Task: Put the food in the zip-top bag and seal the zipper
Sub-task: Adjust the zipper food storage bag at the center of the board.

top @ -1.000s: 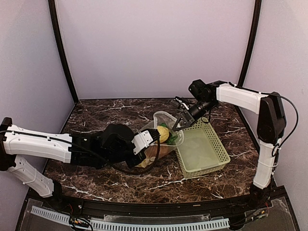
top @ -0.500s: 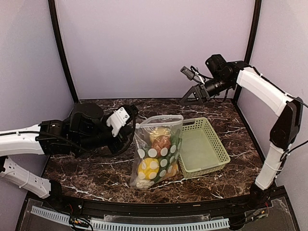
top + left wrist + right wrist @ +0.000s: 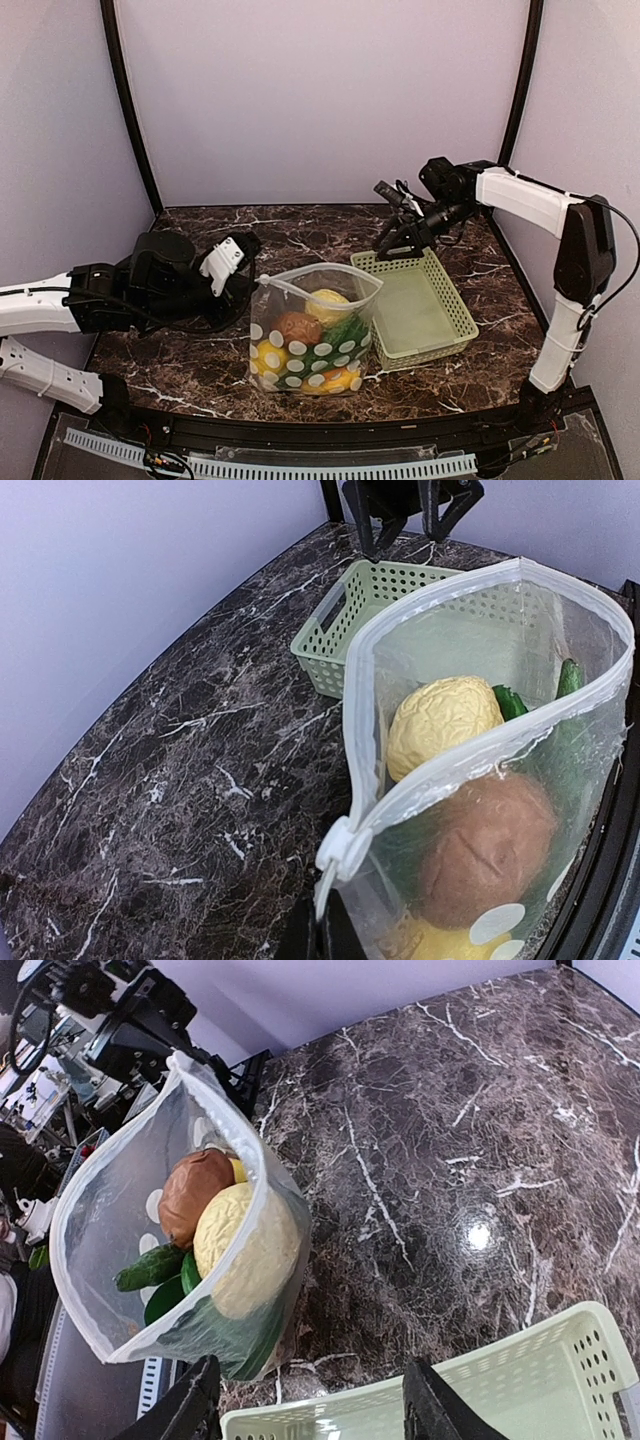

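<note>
- Two end effectors show in my feeds: the left end effector (image 3: 322,935) is pinched shut on the zip-top bag's (image 3: 310,340) corner, and the right end effector (image 3: 315,1410) is spread wide and empty above the basket's (image 3: 455,300) far-left corner.
- I see the bag upright on the counter (image 3: 300,225), just left of the basket, with the food (image 3: 445,720) inside and the zipper (image 3: 480,760) gaping.

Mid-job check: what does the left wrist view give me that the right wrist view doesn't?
Left wrist only: the zipper's white end by the left claw, and the right claw open by the basket. Right wrist only: the left arm behind the zip-top bag. Both: basket, bag mouth open, pale bumpy piece and brown piece inside.
</note>
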Robot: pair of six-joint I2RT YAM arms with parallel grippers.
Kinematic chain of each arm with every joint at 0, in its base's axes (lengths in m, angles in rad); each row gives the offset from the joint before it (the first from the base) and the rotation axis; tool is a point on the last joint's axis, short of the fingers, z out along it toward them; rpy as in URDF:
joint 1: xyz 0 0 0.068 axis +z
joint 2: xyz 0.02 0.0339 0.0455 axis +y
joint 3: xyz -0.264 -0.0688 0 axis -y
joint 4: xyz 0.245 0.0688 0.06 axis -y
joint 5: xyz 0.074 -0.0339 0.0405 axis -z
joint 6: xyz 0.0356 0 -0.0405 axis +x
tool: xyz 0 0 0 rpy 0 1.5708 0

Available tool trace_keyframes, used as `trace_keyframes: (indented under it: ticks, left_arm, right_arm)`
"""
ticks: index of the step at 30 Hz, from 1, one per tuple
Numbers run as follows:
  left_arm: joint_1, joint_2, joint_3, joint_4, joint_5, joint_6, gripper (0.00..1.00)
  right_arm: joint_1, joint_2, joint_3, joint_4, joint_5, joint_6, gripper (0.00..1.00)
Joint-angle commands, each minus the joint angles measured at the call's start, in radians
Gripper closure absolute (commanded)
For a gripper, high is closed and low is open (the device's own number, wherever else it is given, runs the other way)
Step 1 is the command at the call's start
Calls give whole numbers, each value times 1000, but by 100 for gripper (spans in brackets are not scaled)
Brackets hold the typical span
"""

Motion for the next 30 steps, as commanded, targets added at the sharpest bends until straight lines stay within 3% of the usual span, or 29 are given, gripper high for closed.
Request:
trace_keyframes:
  ticks: [1,10,15,24,27,30]
  left_arm:
    - [2,-43,-40,27,-18,-35,99]
    - [2,-28,-56,56,-37,-45,99]
    - [2,-34,-73,76,-44,-45,99]
    - [2,-45,-85,89,-54,-76,99]
    - [3,-46,-90,96,-56,-78,99]
    - [2,-45,-95,108,-59,-81,99]
  right_arm:
    - [4,-29,-64,-9,-108,-153,40]
    - [31,-181,-287,189,-17,-90,40]
    - [80,-137,-268,249,5,-21,40]
    - [165,-120,-226,212,-28,-27,40]
    - [167,-118,-224,220,-44,2,48]
    - [167,-110,-226,256,-14,55,66]
